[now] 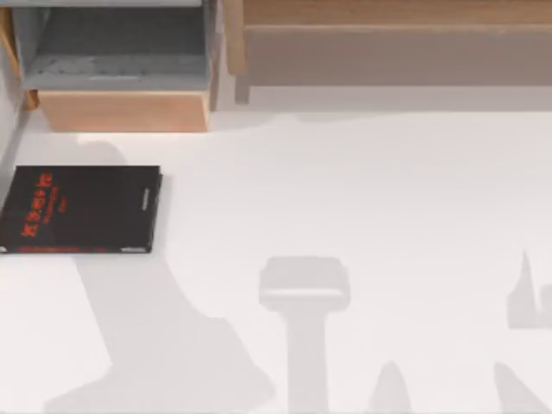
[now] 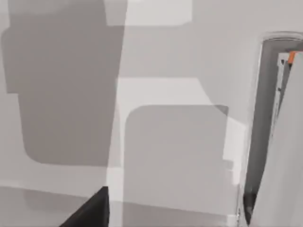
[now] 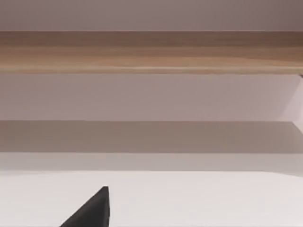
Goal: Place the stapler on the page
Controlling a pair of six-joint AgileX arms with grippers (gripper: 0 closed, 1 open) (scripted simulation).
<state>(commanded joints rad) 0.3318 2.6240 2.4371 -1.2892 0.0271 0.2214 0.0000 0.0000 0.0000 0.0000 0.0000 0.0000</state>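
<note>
Left gripper: we see one dark wedge of it at the frame edge of the left wrist view, the rest cut off, so we cannot tell whether the jaws are apart or together. Right gripper: the same dark wedge in the right wrist view, and again we cannot tell how the jaws stand. The stapler, as far as we can make out, is the pale-grey elongated body with a rounded end and a small orange spot at the border of the left wrist view. It lies on the white worktop, cut off by the frame and hard to read. The page, a black cover with red lettering, lies flat at the worktop's left side, its left edge clipped by the top view. Behind it stands a wooden drawer box with a grey inside, apart from the page. A wooden shelf runs along the far edge. The middle and right of the worktop carry shadows, with open room.
</note>
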